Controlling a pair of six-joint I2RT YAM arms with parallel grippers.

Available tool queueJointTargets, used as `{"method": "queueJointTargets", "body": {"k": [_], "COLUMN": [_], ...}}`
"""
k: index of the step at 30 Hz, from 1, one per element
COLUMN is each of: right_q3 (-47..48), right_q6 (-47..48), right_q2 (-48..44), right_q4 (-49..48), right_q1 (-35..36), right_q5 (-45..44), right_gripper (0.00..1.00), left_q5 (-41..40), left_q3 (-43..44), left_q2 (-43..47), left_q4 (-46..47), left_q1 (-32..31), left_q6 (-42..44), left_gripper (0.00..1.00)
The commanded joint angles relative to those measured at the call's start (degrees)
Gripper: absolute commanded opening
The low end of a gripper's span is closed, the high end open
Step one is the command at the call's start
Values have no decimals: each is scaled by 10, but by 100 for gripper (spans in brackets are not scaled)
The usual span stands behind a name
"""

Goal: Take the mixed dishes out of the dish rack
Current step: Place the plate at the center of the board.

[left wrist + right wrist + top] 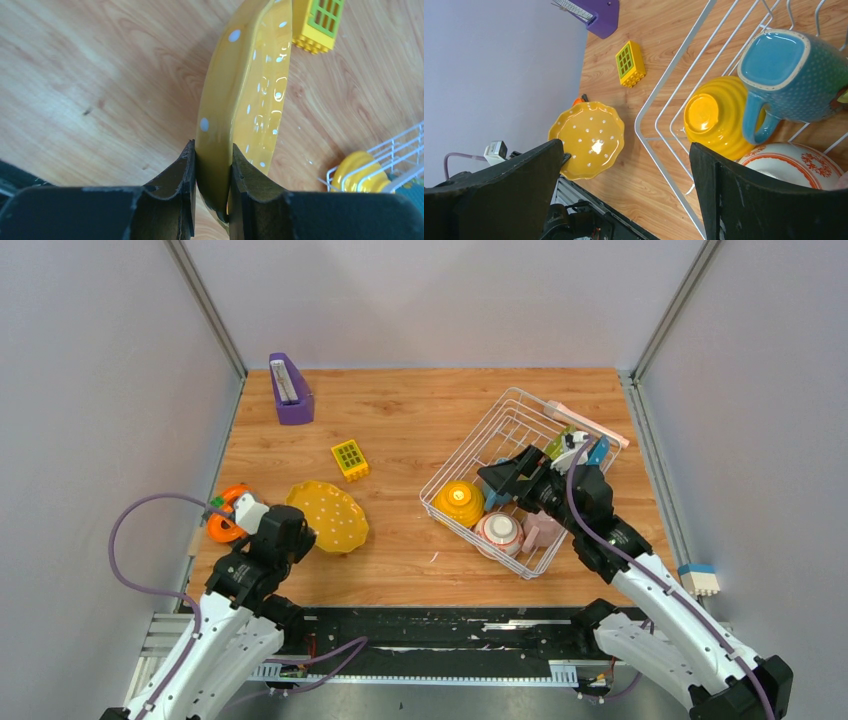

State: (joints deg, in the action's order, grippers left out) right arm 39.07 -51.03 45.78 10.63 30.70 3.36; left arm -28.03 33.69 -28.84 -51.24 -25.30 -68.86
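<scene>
Yellow plate [328, 516], top view: held above bench [420, 410], left of dish rack [470, 444]; other dishes inside rack. Left wrist: left fingers [189, 167] clamped plate rim; release due. Right wrist: right fingers [734, 200] wide open, empty, over yellow bowl [719, 115], blue mug [794, 70]; descent needed.

From above, the right arm [640, 570] covers much of the rack [445, 472], and the left arm [250, 570] hides part of the orange gadget [222, 528]. The yellow plate's [245, 100] near rim vanishes between the left fingers [170, 200]; the cup [789, 162] sits half behind the right fingers [764, 200].
</scene>
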Motion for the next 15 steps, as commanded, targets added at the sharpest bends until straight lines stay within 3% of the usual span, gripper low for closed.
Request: {"method": "queueJointTargets", "body": {"k": [1, 8, 15], "right_q3": [23, 6, 4], "right_q6": [12, 1, -2], "right_q2": [-2, -30, -27], "right_q4": [-11, -16, -20], "right_q1": [3, 3, 3], "right_q5": [-15, -27, -13], "right_gripper": [100, 100, 100], "left_q5": [-88, -113, -87], "left_q3": [25, -10, -62], "left_q2": [18, 26, 21], "left_q4": [3, -12, 20], "left_q1": [4, 4, 5], "left_q6": [-101, -147, -175], "left_gripper": [0, 0, 4]}}
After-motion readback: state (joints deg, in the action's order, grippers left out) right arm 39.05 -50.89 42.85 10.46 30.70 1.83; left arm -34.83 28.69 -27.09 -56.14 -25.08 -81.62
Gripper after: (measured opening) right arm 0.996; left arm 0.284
